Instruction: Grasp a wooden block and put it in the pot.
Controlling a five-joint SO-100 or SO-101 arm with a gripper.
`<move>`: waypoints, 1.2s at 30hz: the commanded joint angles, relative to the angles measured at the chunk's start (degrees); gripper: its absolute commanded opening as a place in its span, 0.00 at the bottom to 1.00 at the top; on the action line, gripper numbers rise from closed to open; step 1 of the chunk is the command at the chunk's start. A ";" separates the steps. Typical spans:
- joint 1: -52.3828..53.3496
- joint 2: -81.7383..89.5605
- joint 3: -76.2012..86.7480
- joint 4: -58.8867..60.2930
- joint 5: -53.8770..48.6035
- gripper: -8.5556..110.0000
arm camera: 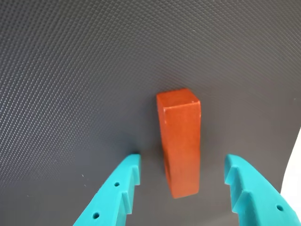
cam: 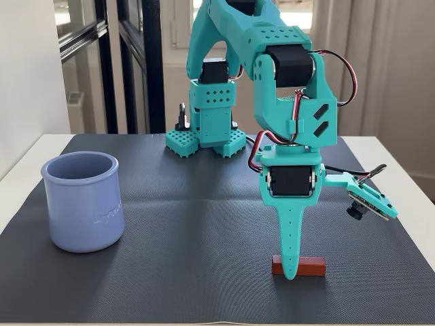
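Observation:
The wooden block (arm camera: 180, 143) is a reddish-brown bar lying flat on the dark mat; in the fixed view it (cam: 310, 267) lies near the front, right of centre. My teal gripper (arm camera: 182, 165) is open, with one finger on each side of the block's near end, not touching it. In the fixed view the gripper (cam: 290, 272) points straight down at the block, its tip at mat level. The periwinkle-blue pot (cam: 83, 201) stands upright at the left of the mat in the fixed view, far from the gripper. It is out of the wrist view.
A dark textured mat (cam: 190, 231) covers the white table. The arm's teal base (cam: 206, 132) stands at the back centre. The wrist camera (cam: 367, 202) sticks out to the right of the gripper in the fixed view. The mat's edge shows at the right in the wrist view (arm camera: 294, 155).

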 commanded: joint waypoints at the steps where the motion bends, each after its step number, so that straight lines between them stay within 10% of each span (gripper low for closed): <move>1: -0.26 0.53 -2.37 0.18 1.93 0.19; 5: -0.35 0.53 -2.64 0.18 2.37 0.07; 36: 27.16 45.70 19.69 0.35 1.76 0.07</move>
